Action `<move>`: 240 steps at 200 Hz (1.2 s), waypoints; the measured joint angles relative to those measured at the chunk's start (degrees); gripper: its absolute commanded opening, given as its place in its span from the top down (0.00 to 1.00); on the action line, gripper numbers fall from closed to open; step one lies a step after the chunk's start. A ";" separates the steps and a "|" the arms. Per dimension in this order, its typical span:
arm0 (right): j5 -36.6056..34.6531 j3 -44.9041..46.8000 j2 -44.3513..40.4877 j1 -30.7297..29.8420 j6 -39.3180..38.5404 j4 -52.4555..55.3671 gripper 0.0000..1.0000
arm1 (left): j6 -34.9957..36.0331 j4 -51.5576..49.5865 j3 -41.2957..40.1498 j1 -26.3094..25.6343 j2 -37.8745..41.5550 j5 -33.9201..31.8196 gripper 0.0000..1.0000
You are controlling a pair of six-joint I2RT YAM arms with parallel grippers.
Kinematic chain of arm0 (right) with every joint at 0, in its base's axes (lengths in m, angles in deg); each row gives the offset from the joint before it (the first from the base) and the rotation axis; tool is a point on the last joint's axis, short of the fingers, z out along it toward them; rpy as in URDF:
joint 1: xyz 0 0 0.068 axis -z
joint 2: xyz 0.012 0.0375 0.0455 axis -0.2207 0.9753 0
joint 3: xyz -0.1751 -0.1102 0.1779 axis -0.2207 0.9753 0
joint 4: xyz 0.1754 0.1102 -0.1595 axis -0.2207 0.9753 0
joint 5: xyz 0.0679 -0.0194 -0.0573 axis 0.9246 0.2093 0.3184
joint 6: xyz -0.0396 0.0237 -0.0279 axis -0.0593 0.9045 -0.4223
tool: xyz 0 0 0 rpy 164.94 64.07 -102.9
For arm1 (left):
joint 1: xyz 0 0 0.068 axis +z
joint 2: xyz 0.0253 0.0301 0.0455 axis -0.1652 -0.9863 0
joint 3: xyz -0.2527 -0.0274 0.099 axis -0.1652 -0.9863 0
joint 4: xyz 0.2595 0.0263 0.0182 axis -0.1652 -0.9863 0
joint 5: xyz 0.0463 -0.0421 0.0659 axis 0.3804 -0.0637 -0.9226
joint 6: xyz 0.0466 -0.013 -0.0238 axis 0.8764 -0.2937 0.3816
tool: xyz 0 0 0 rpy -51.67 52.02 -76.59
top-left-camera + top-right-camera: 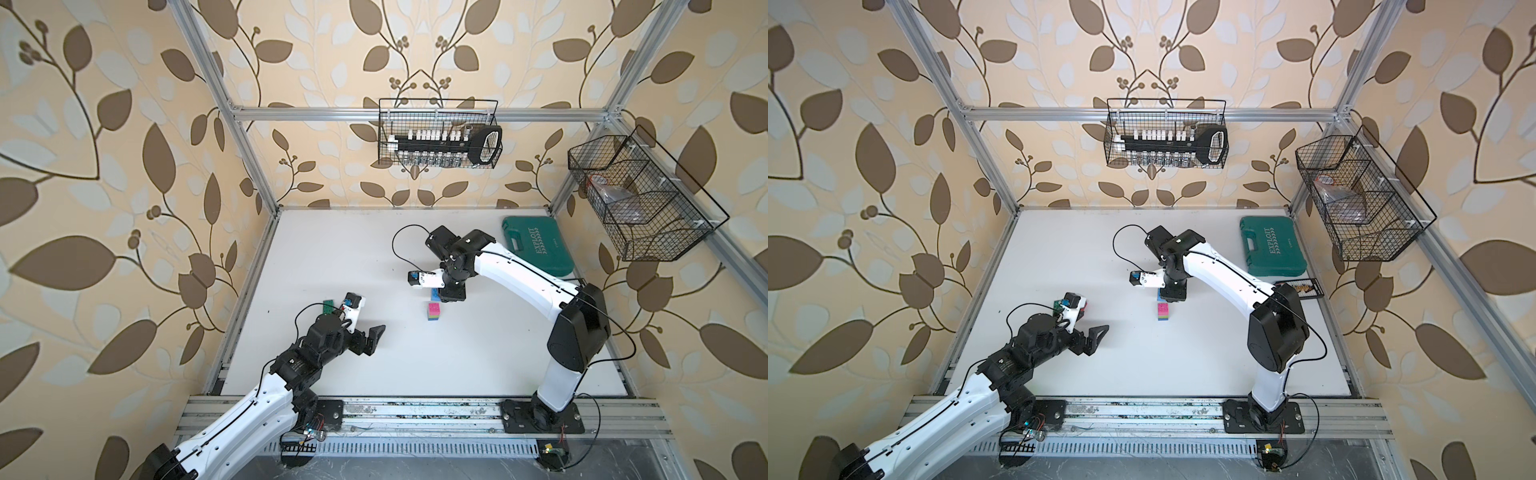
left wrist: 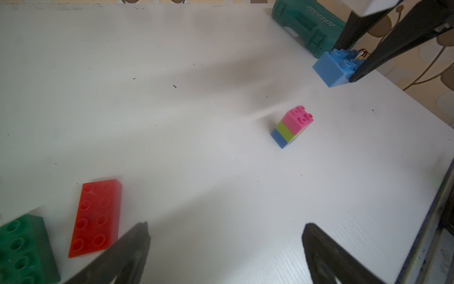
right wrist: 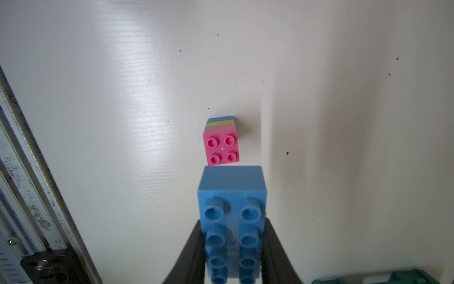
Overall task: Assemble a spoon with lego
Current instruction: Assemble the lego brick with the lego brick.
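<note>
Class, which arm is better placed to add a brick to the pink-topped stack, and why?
Right. The right gripper is shut on a light blue brick beside the stack; the left gripper is open, empty, farther off by the red brick.

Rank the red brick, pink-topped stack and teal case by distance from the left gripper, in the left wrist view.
From the left gripper:
1. red brick, beside one finger.
2. pink-topped stack, mid-table.
3. teal case, at the far side.

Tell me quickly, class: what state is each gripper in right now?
Left gripper: open, holding nothing.
Right gripper: closed on the light blue brick.
</note>
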 measured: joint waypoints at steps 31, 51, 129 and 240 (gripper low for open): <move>0.66 0.37 0.02 -1.11 -1.49 -0.50 0.90 | 0.70 1.31 -0.02 -0.63 -2.05 1.84 0.01; 0.70 0.37 0.22 -1.75 -2.05 -0.70 0.90 | 1.25 1.99 -0.28 -1.01 -2.10 2.67 0.01; 0.83 0.42 3.23 -2.25 -4.26 -2.12 0.94 | 1.51 3.10 -0.46 -1.49 -2.21 3.67 0.01; 0.61 1.29 4.52 -2.25 -4.79 -2.95 0.95 | 1.51 3.15 -0.46 -1.51 -2.99 4.48 0.01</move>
